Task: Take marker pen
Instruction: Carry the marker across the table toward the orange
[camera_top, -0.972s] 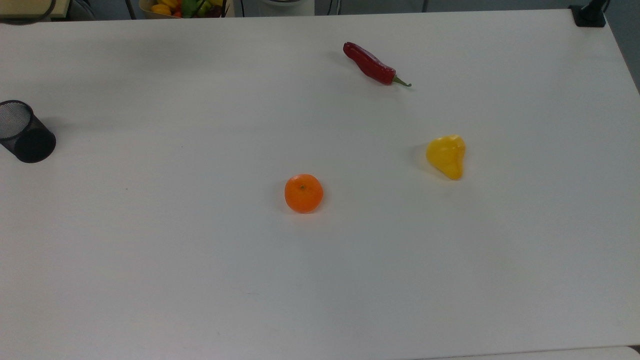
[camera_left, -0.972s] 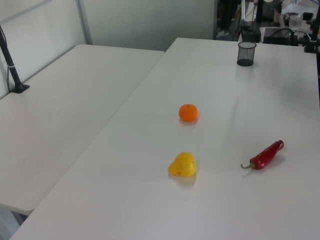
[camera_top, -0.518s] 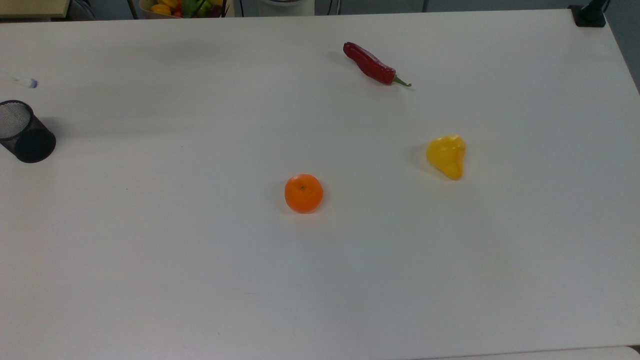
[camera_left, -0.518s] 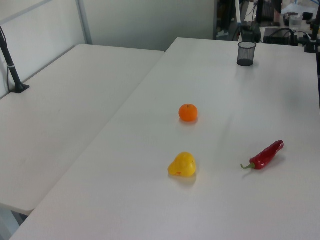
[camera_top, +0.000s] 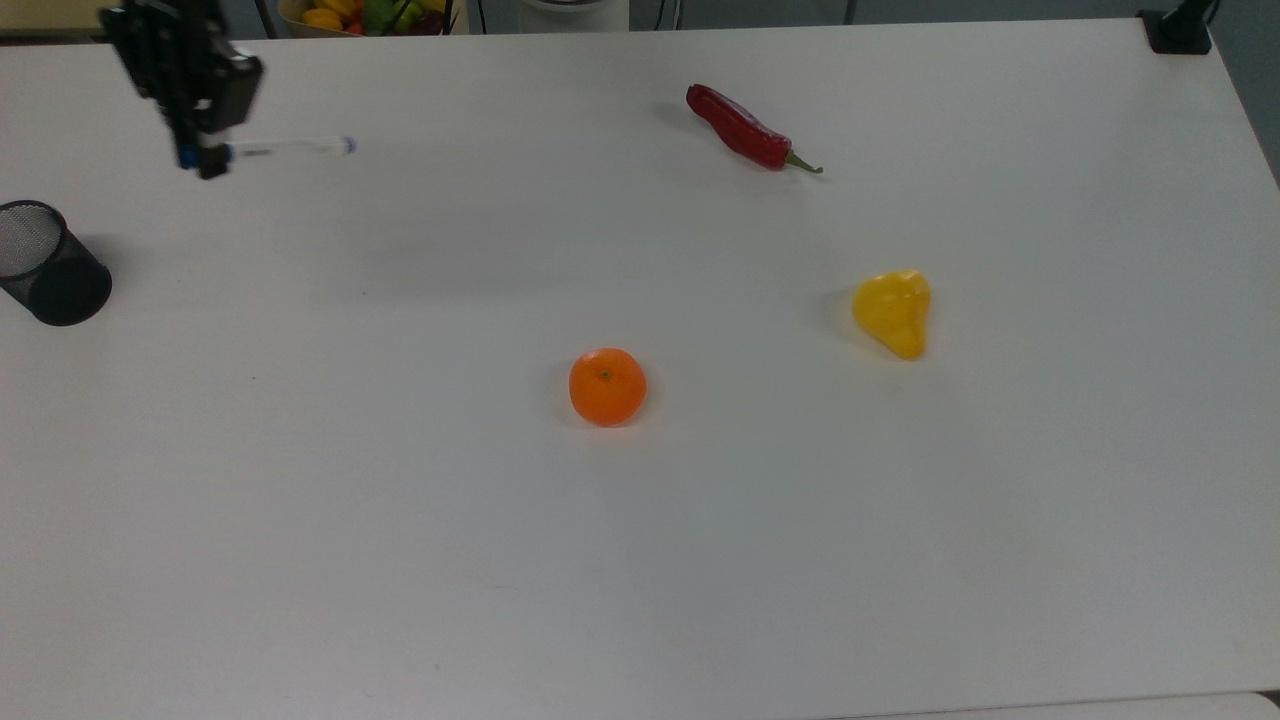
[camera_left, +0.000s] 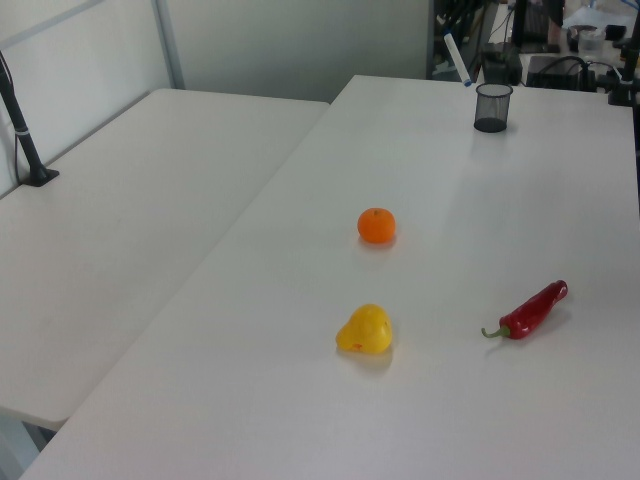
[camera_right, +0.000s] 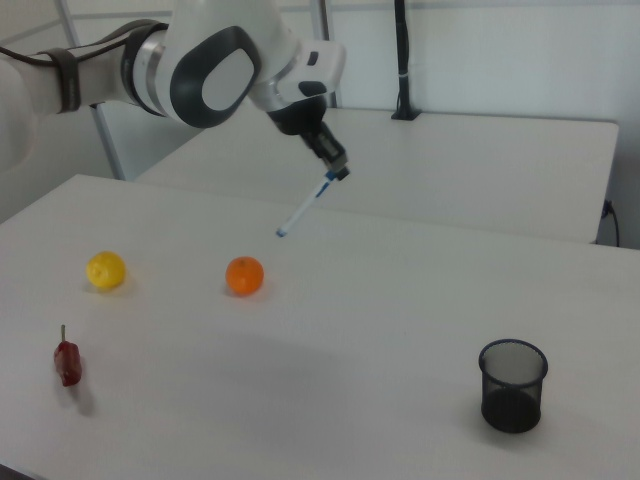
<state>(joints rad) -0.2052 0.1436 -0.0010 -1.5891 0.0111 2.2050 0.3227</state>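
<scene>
I see the black two-finger gripper (camera_top: 207, 160) near the top view's upper left, pinching the slim white-barrelled marker pen (camera_top: 290, 147) at its blue-capped end. The pen's barrel runs out toward the top view's right, level in the top view, ending in a small blue tip. In the right view the gripper (camera_right: 337, 173) hangs under the white and grey arm (camera_right: 215, 72), well above the table, and the marker pen (camera_right: 305, 207) slants down from the fingers toward the right view's left, clear of the surface. In the left view I make out the marker pen (camera_left: 457, 58) as a tilted white stick with a blue tip, above and just to the left view's left of the cup.

The black wire-mesh pen cup (camera_top: 47, 264) stands upright at the top view's left edge, below the gripper in the top view and apart from it. In the right view the cup (camera_right: 512, 385) stands well to the right of the pen.

On the white table (camera_top: 700, 520) lie a round orange mandarin (camera_top: 607, 386) near the centre, a yellow lumpy pepper-like fruit (camera_top: 893, 312) to the top view's right of it, and a long red chili with a green stem (camera_top: 745, 130) nearer the top view's upper edge. All three lie well apart from each other and from the gripper.
</scene>
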